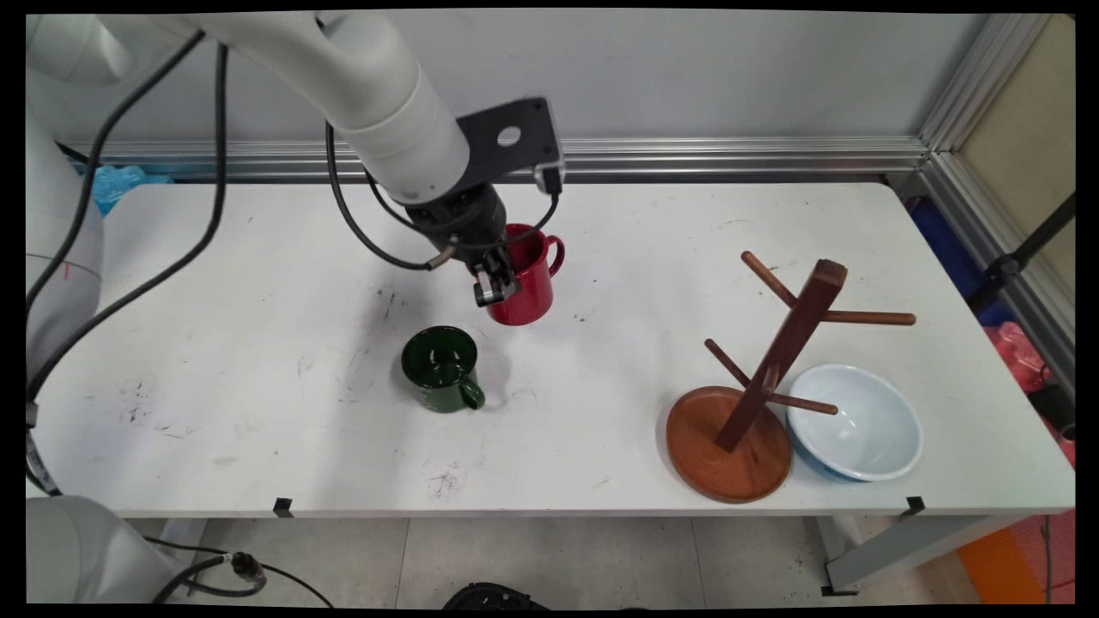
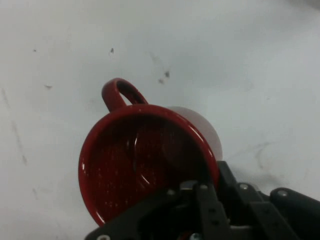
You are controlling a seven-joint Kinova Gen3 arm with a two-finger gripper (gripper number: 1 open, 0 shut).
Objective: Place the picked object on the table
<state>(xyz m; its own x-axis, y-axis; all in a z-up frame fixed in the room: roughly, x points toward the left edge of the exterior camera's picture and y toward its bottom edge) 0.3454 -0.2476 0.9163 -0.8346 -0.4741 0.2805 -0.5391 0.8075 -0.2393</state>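
Note:
My gripper [image 1: 494, 287] is at the near left side of a red mug [image 1: 525, 287], left of the table's middle. In the hand view one finger [image 2: 207, 200] reaches inside the red mug [image 2: 145, 160] and the other sits outside its wall, pinching the rim. The gripper [image 2: 218, 187] is shut on that rim. The mug's handle [image 1: 555, 255] points away to the far right. The mug leans slightly, and I cannot tell whether its base rests on the table. A dark green mug [image 1: 440, 367] stands upright just in front of the gripper, apart from it.
A brown wooden mug tree [image 1: 777, 352] with bare pegs stands on its round base [image 1: 730, 455] at the near right. A light blue bowl [image 1: 859, 425] sits against the base's right side. Black cables hang from the arm at the left.

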